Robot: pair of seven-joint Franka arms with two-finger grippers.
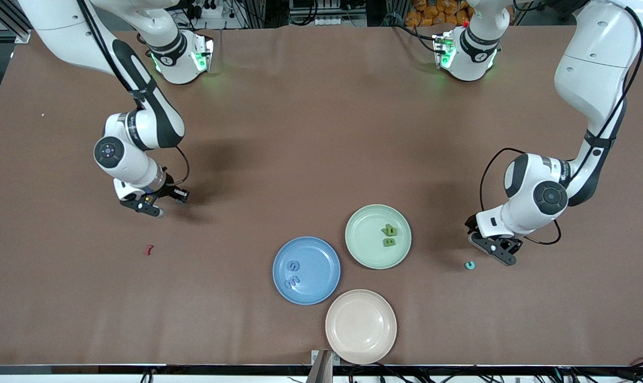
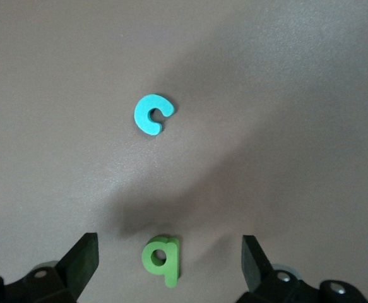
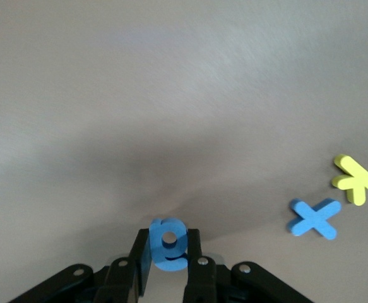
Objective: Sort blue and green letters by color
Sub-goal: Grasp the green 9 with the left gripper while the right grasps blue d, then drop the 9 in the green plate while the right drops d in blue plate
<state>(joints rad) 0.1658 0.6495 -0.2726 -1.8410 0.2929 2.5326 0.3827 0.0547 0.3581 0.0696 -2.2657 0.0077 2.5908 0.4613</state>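
1. From the high front camera, a brown table [image 1: 310,133] runs between two white arms. Near its front edge sit a blue plate [image 1: 329,255] carrying blue letters [image 1: 292,275], a green plate [image 1: 361,239] with two green letters [image 1: 389,235], and a bare beige plate [image 1: 360,326]. The right gripper [image 1: 150,206] hangs low toward its own end of the table, with a dark red letter [image 1: 149,249] lying nearer the camera than it. The left gripper [image 1: 494,249] is down by the table at its end, a turquoise c [image 1: 469,265] just beside it.

2. In the left wrist view, the left gripper [image 2: 170,262] stands wide open, holding nothing. A green q [image 2: 163,259] lies flat between its fingers, touching neither. The turquoise c [image 2: 153,114] lies out ahead of the fingertips.

3. In the right wrist view, the right gripper [image 3: 168,252] has clamped onto a blue g [image 3: 168,244], pinched upright between its fingers. Off to one side lie a blue x [image 3: 314,218] and a yellow letter [image 3: 355,179], close together on the table.
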